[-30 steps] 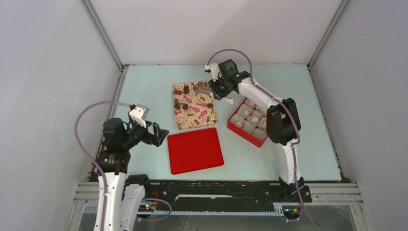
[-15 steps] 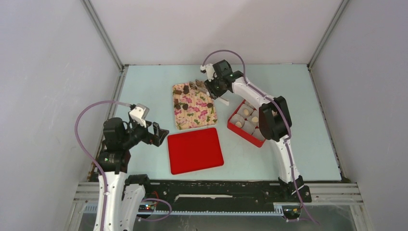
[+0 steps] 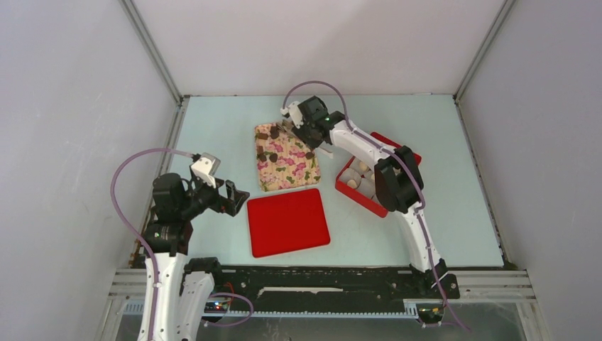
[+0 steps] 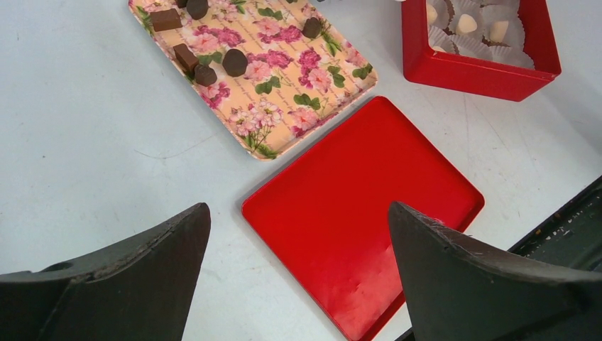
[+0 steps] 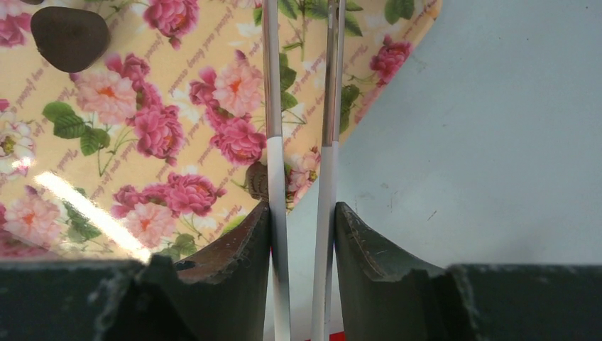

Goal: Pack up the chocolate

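The left wrist view takes in the whole layout. Dark chocolate lumps (image 4: 234, 62) are scattered over the far half of the floral tray (image 4: 284, 106). A flat red lid (image 4: 362, 213) lies just beside the tray's near edge. To the tray's right, a red box (image 4: 468, 71) holds white paper cups (image 4: 474, 47), with pale chocolate lumps (image 4: 466, 23) seated in some.

The right wrist view shows only a corner of the tray, bare worktop (image 5: 497, 142) beside it and a sliver of red at the bottom edge. It clearly reveals the thin metal tweezers (image 5: 272, 106). The right claw (image 5: 302, 213) is clamped on the tweezers' two blades. The blades run out over the tray with a narrow gap between them, and their tips lie beyond the frame. One dark lump sits near the tray's edge, partly behind the left blade, and another sits at that view's top left.

The left claw (image 4: 298, 207) hangs off the tray's near left corner, its fingers spread wide apart.
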You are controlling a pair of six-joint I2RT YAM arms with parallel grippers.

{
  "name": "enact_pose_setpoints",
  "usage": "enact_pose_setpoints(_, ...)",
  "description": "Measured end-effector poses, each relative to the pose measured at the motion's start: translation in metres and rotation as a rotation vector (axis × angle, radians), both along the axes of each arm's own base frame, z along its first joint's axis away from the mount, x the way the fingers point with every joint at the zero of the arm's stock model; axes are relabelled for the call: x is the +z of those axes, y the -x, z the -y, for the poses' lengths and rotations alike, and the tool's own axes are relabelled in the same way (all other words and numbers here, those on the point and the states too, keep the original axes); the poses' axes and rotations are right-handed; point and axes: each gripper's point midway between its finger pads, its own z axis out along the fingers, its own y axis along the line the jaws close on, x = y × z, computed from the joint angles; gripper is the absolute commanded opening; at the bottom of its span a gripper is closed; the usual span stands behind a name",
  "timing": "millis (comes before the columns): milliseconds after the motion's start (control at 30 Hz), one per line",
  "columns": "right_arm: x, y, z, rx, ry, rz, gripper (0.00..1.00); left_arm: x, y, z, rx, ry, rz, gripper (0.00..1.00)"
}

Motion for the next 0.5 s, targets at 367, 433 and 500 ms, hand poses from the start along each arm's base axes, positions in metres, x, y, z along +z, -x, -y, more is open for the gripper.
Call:
enact_pose_setpoints(367,-0.012,0.049,0.023,0.025,0.09,-0.054,0.2,0.0,0.001,0.0,0.0,-0.001,0.01,0.98)
enact_pose_setpoints(433,-0.006,0.061,0.032,0.022,0.096,-0.061,0.19,0.001,0.001,0.0,-0.001,-0.001,0.012,0.98)
enact_pose_setpoints(500,0.004,0.075,0.043,0.018,0.095,-0.066,0.18,0.001,0.001,0.0,-0.001,-0.001,0.014,0.98)
